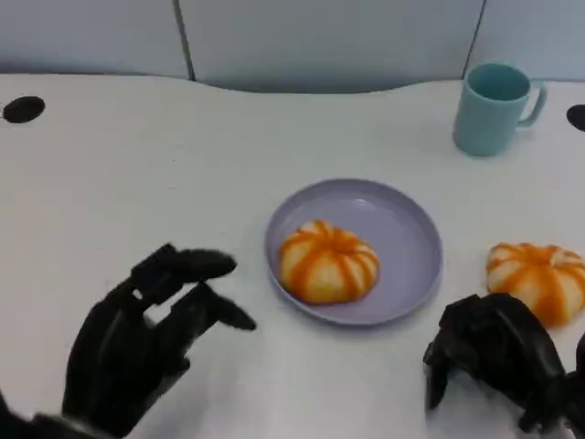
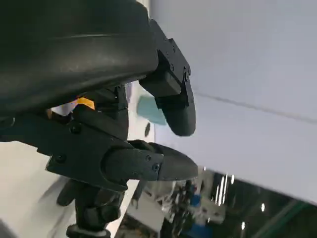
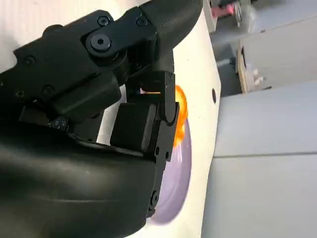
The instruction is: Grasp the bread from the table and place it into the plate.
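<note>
Two orange-striped bread buns on the white table: one inside the lilac plate, another right of it, just beyond the right hand, curled, holding nothing. Left hand spread, empty, left of plate. Teal mug farther back.

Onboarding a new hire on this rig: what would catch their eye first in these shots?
Probably the two orange-striped buns: one bread sits in the lavender plate at the table's center, a second bread lies on the table to the plate's right. Next, the black left hand and right hand low in the head view, both holding nothing. A teal mug stands far right.
</note>
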{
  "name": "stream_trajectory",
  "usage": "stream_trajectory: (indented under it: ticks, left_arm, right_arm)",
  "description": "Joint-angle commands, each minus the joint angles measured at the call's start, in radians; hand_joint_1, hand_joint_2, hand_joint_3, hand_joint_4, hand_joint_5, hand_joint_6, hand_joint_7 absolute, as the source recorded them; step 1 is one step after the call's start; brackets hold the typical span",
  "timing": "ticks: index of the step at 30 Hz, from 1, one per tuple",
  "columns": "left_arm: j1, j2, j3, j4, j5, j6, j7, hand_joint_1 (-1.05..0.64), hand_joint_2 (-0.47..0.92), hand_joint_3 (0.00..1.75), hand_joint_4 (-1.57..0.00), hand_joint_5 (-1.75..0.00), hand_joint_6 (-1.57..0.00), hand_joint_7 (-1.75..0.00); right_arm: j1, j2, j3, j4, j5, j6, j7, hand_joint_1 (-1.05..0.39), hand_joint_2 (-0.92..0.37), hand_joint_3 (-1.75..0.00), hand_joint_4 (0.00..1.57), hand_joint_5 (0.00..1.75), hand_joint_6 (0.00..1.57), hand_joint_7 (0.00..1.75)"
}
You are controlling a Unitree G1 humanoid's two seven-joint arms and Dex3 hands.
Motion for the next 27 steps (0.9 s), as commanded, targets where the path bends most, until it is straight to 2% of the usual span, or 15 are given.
stream_trajectory:
  ticks: [1, 6, 8, 10, 13, 18, 27]
  left_arm:
    - [0.065, -0.023, 0.028, -0.045, 0.033, -0.034, 0.025, -0.61, 0.92, 0.43, -0.66, -1.74, -0.46, -1.62]
    - [0.097, -0.033, 0.040, -0.041, 0.043, -0.025, 0.021, -0.61, 0.92, 0.42, -0.68, -1.75, -0.44, -1.69]
    - [0.126, -0.032, 0.046, -0.030, 0.044, -0.014, 0.018, -0.61, 0.92, 0.34, -0.78, -1.75, -0.52, -1.71]
    - [0.128, -0.038, 0.055, 0.007, 0.044, -0.027, 0.006, -0.59, 0.92, 0.32, -0.81, -1.75, -0.55, -1.71]
    - [0.121, -0.047, 0.061, 0.039, 0.047, -0.046, -0.004, -0.55, 0.92, 0.31, -0.81, -1.75, -0.55, -1.72]
    - [0.088, -0.063, 0.063, 0.105, 0.081, -0.091, -0.012, -0.54, 0.92, 0.31, -0.82, -1.75, -0.58, -1.69]
    - [0.047, -0.069, 0.075, 0.185, 0.117, -0.135, -0.026, -0.55, 0.92, 0.31, -0.80, -1.75, -0.57, -1.70]
  right_arm:
    - [-0.004, -0.013, -0.013, 0.010, 0.011, 0.002, -0.001, -1.05, -0.76, 0.00, 1.57, 0.90, 1.57, 0.66]
    - [-0.006, -0.015, -0.017, 0.014, 0.016, 0.005, 0.007, -1.05, -0.76, 0.00, 1.57, 0.90, 1.57, 0.67]
    - [-0.008, -0.017, -0.022, 0.017, 0.024, 0.008, 0.018, -1.05, -0.76, 0.00, 1.57, 0.90, 1.57, 0.67]
    - [-0.007, -0.022, -0.026, 0.026, 0.027, 0.009, 0.028, -1.05, -0.75, 0.00, 1.57, 0.89, 1.57, 0.66]
    - [-0.008, -0.027, -0.034, 0.036, 0.034, 0.017, 0.046, -1.05, -0.74, 0.00, 1.57, 0.88, 1.57, 0.63]
    - [-0.026, -0.043, -0.052, 0.089, 0.031, -0.024, 0.067, -1.05, -0.76, -0.01, 1.57, 0.87, 1.57, 0.62]
    - [-0.054, -0.044, -0.070, 0.139, 0.022, -0.034, 0.050, -1.05, -0.75, 0.00, 1.57, 0.88, 1.57, 0.67]
